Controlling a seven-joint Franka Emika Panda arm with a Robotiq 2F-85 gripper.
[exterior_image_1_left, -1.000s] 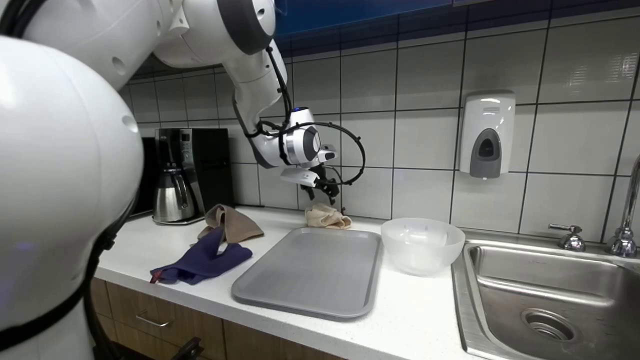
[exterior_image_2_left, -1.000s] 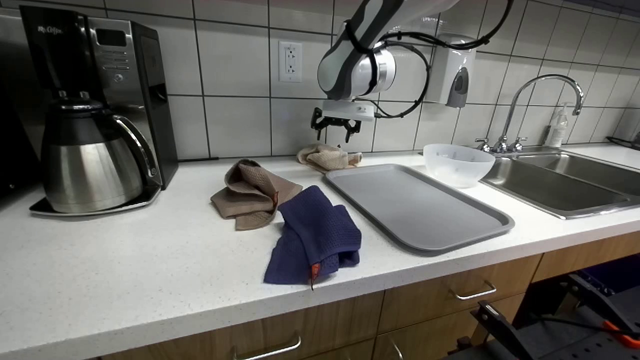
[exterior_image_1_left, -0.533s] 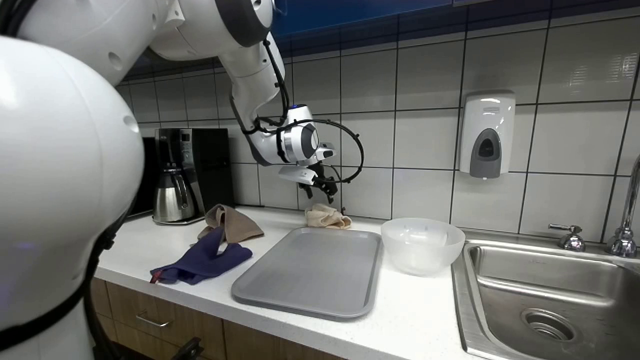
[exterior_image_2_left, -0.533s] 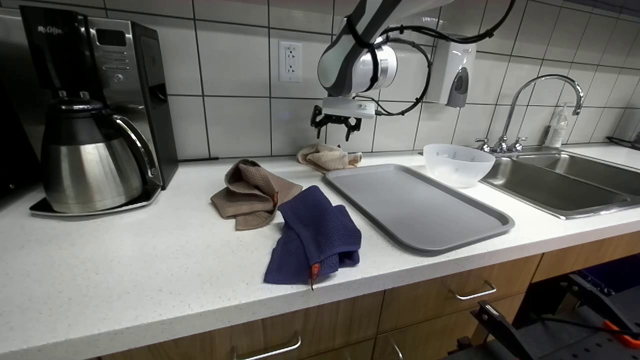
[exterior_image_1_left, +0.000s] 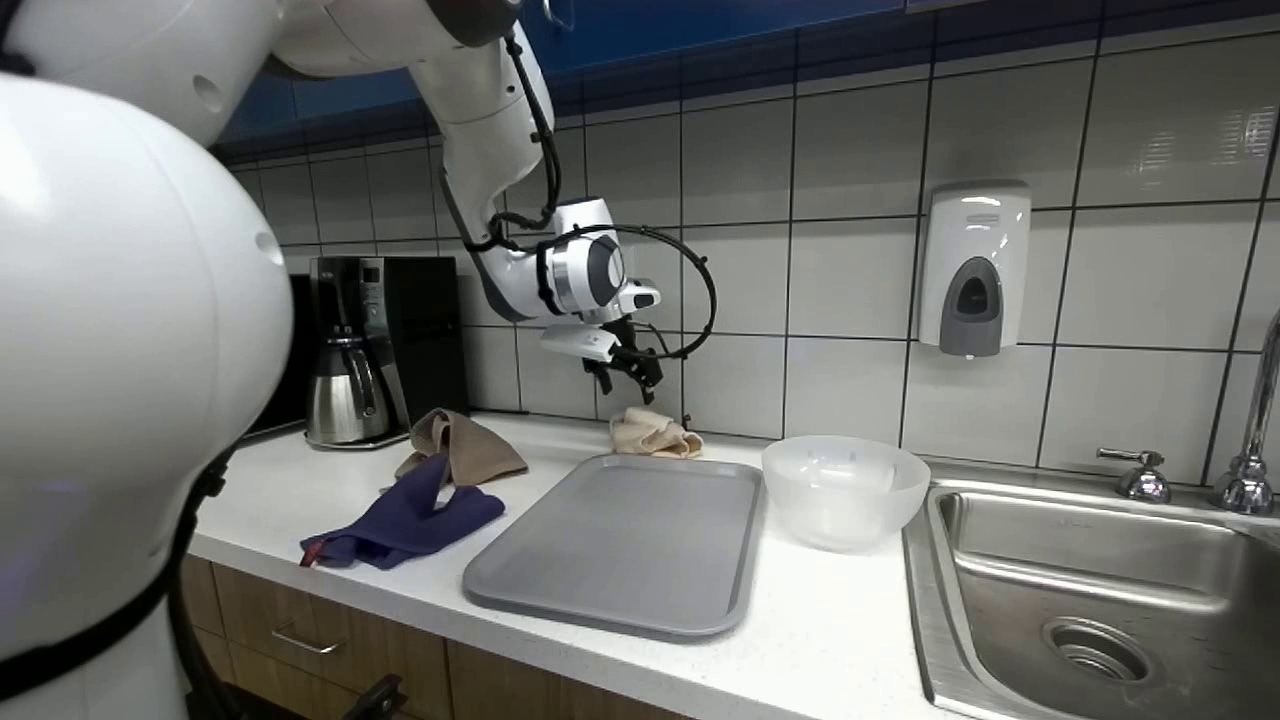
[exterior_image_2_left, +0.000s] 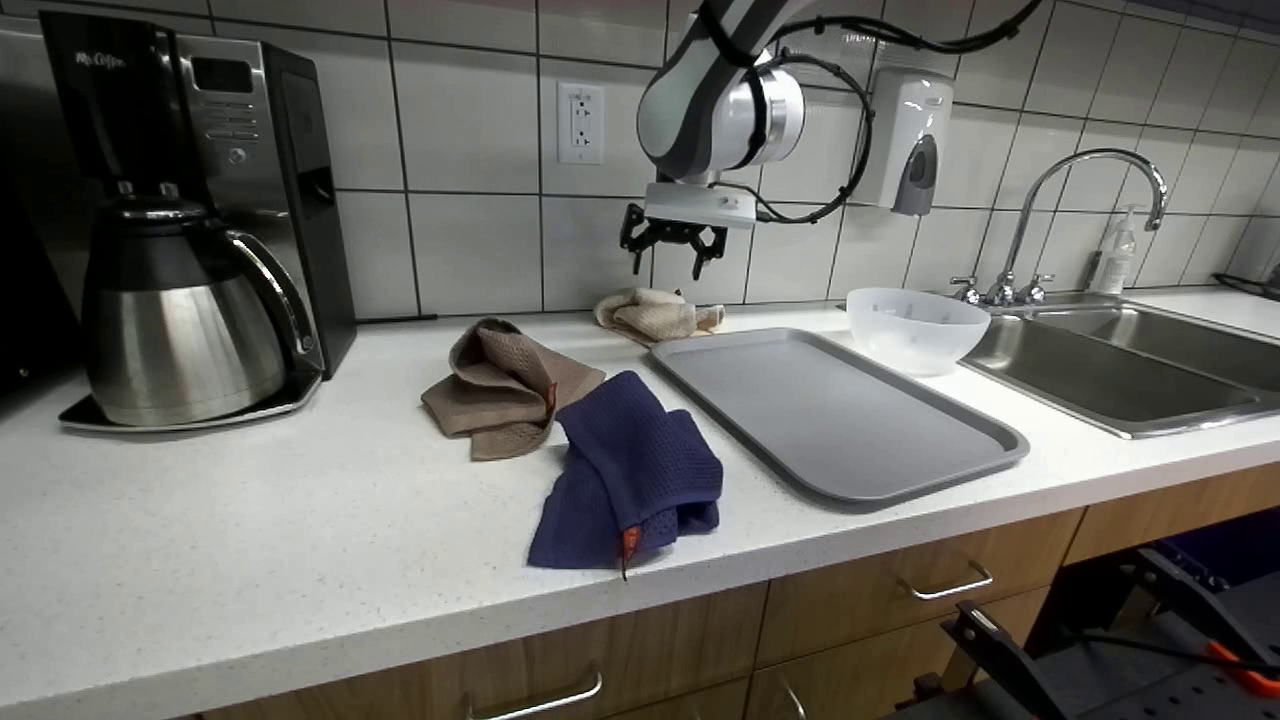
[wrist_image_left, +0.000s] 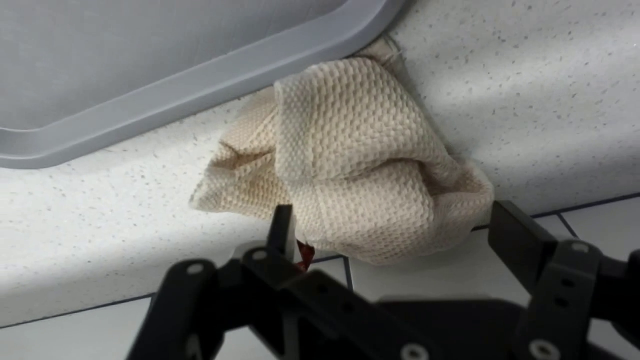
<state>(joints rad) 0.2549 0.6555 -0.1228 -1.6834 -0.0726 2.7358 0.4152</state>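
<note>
Hovering end effector (exterior_image_2_left: 667, 267), speckled counter (exterior_image_2_left: 300, 520), tiled wall (exterior_image_2_left: 470, 130)

The white arm (exterior_image_1_left: 485, 130) is angled down toward the beige cloth (wrist_image_left: 360, 165) from above in both exterior views. The wrist (exterior_image_1_left: 570, 278) is poised higher than the cloth, and a black cable (exterior_image_1_left: 712, 300) is looped out from the arm. The fingers (wrist_image_left: 520, 245) are pointed down and spread well apart; they are held just above the cloth, with a gap seen beneath their tips.
</note>
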